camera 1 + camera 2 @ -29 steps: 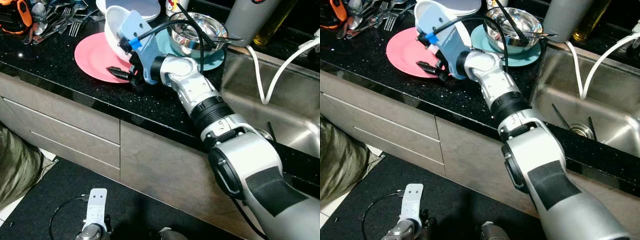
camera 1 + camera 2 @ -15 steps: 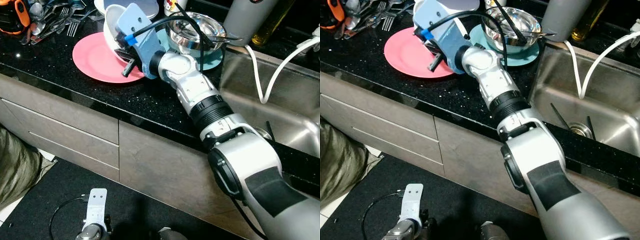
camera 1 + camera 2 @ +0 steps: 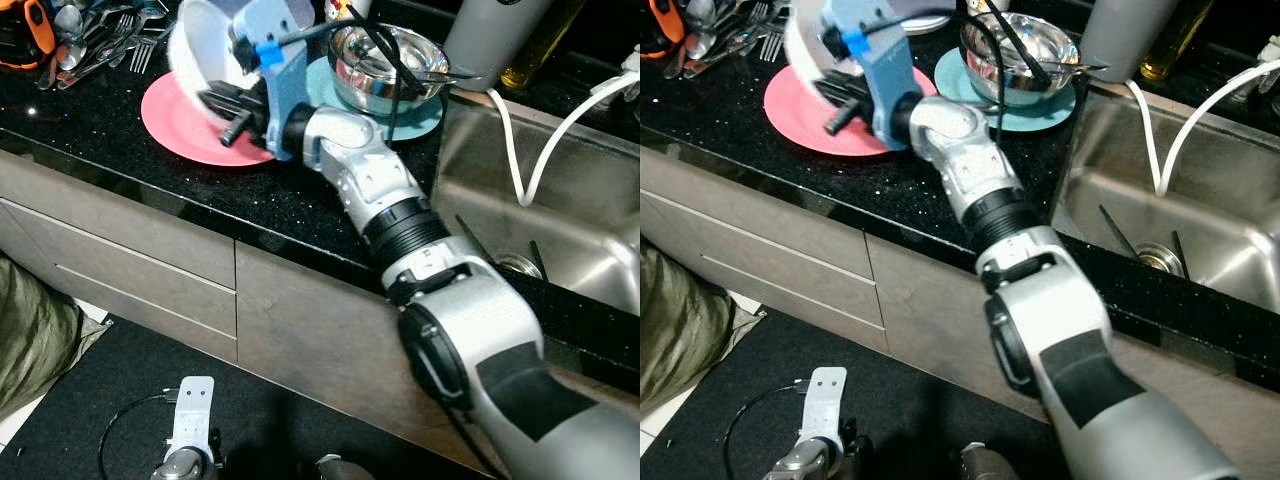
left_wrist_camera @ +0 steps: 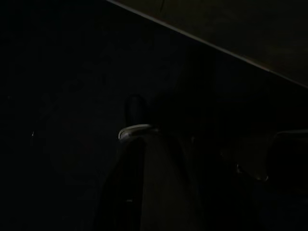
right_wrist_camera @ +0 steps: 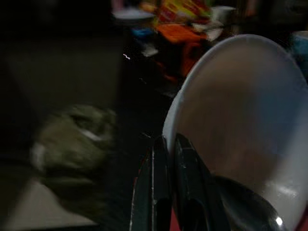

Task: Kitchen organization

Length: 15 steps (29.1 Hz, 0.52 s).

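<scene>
A white bowl [image 3: 198, 45] hangs tilted just above the pink plate [image 3: 175, 118] on the black counter. My right gripper [image 3: 220, 116] is shut on its rim. In the right wrist view the two black fingers [image 5: 159, 192] pinch the rim of the bowl [image 5: 240, 120], one inside and one outside. Beside it a steel bowl [image 3: 385, 60] holding utensils sits on a teal plate [image 3: 435, 112]. My left arm [image 3: 188, 440] hangs idle low by the cabinet front; its wrist view is very dark.
Loose forks and spoons [image 3: 100, 40] lie at the counter's far left. A grey cylinder [image 3: 490, 30] and an oil bottle [image 3: 530, 55] stand behind the steel sink [image 3: 560, 230], which a white hose [image 3: 535, 160] crosses. Olive-green cloth [image 3: 30, 330] lies on the floor left.
My right gripper closed on the white bowl's rim, then lifted it off the pink plate, tipping it up and to the left. The left arm has not moved.
</scene>
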### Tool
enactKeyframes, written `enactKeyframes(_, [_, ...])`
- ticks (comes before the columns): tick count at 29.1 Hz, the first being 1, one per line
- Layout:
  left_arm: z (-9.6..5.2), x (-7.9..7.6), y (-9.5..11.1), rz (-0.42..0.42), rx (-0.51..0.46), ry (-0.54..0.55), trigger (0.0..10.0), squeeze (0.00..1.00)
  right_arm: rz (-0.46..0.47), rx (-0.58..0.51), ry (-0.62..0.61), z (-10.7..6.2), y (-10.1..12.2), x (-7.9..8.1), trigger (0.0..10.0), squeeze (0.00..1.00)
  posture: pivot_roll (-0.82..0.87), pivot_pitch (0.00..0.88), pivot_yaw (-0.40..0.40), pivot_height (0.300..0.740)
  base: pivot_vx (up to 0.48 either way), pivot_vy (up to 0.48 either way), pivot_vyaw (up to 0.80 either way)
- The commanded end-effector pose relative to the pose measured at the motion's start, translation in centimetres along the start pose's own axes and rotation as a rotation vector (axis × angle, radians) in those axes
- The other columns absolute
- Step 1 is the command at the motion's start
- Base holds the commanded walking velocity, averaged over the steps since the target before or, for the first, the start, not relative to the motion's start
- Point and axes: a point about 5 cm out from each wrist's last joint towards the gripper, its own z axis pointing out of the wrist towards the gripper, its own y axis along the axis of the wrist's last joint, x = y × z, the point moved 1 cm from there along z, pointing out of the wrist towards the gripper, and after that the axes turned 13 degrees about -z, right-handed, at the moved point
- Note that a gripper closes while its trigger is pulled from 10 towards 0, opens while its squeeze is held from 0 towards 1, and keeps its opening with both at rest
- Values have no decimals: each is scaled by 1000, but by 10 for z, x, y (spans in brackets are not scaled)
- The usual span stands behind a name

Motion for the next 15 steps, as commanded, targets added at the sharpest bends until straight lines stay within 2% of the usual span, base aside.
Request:
enactKeyframes(1, [-2, -1, -13, -2, 37, 0, 10000, 0, 81, -63, 3, 0, 7, -1, 0, 0, 67, 216, -125, 740, 0, 0, 0])
enactKeyframes(2, [-2, -1, -13, -2, 37, 0, 10000, 0, 142, -90, 10, 1, 9, 1, 0, 0, 67, 216, -125, 740, 0, 0, 0])
enactKeyframes(3, [-2, -1, -13, -2, 37, 0, 10000, 0, 142, -90, 10, 1, 9, 1, 0, 0, 67, 216, -125, 740, 0, 0, 0])
enactKeyframes(5, [-2, -1, -13, -1, 37, 0, 10000, 0, 281, -147, 15, 7, 12, 7, 0, 0, 70, 218, -127, 740, 0, 0, 0])
enactKeyframes(8, [-2, -1, -13, -1, 36, 0, 10000, 0, 318, -162, 16, 8, 13, 9, 0, 0, 70, 218, -127, 740, 0, 0, 0])
enactKeyframes(10, [-2, -1, -13, 0, 36, 0, 10000, 0, 395, -178, -15, 11, 13, 9, 0, 0, 72, 218, -129, 740, 0, 0, 0])
enactKeyframes(11, [-2, -1, -13, 0, 36, 0, 10000, 0, 395, -178, -15, 11, 13, 9, 0, 0, 72, 218, -129, 740, 0, 0, 0])
enactKeyframes(12, [-2, -1, -14, -1, 36, -1, 10000, 0, 486, -196, -56, 12, 13, 6, 0, 0, 72, 215, -132, 740, 0, 0, 0])
enactKeyframes(15, [-2, -1, -14, -1, 37, -1, 10000, 0, 627, -241, -92, 13, 15, 3, 0, 0, 71, 211, -132, 740, 0, 0, 0])
